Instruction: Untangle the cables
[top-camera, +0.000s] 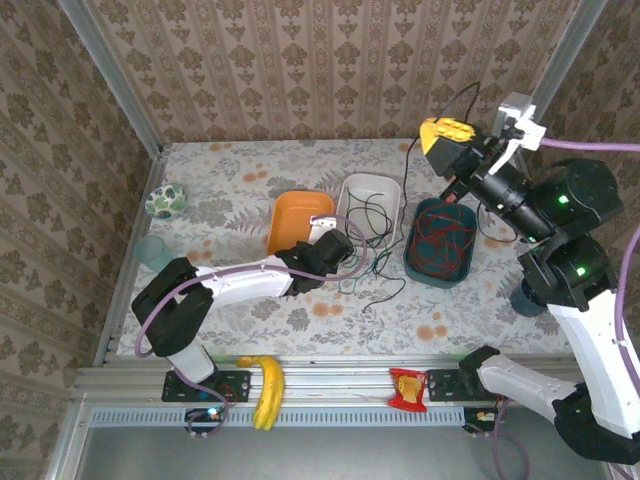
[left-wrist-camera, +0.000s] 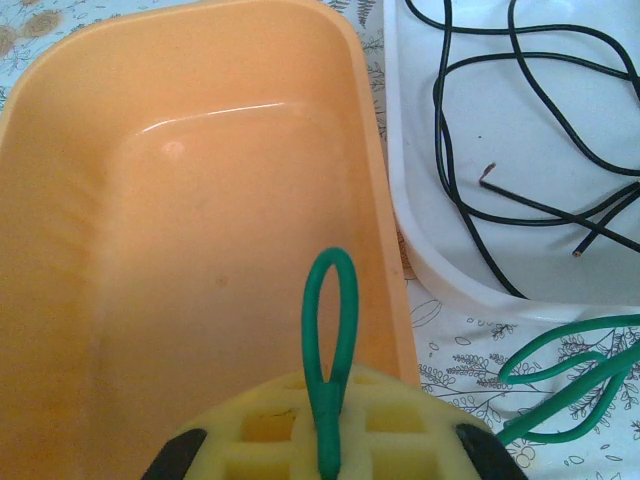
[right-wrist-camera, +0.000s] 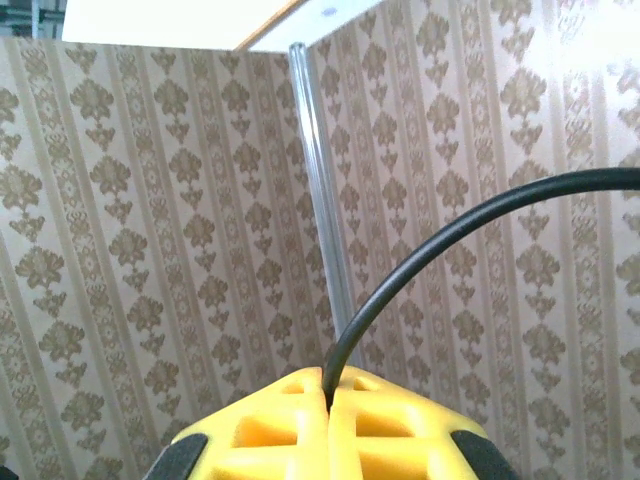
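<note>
Fingers (left-wrist-camera: 250, 445) of the left gripper (left-wrist-camera: 328, 400) are together, pinching a green cable (left-wrist-camera: 331, 300). Its loop pokes up past the tips, over the orange bin (left-wrist-camera: 150, 250). The green tail runs off to the right across the table (top-camera: 240, 170), just in front of the white bin (left-wrist-camera: 440, 250), so the long axis is roughly left-right.

The right gripper (right-wrist-camera: 328, 395) is also clamped, on 1 black cable (right-wrist-camera: 450, 240), and is held high over the far right. That cable drops left toward the white bin, where more black loops lie. Red cables (top-camera: 440, 240) sit in the teal bin (top-camera: 441, 281).

Likely next: the left gripper lets go of the green and moves right to grasp again by the white bin. The right arm is nearer the camera.
</note>
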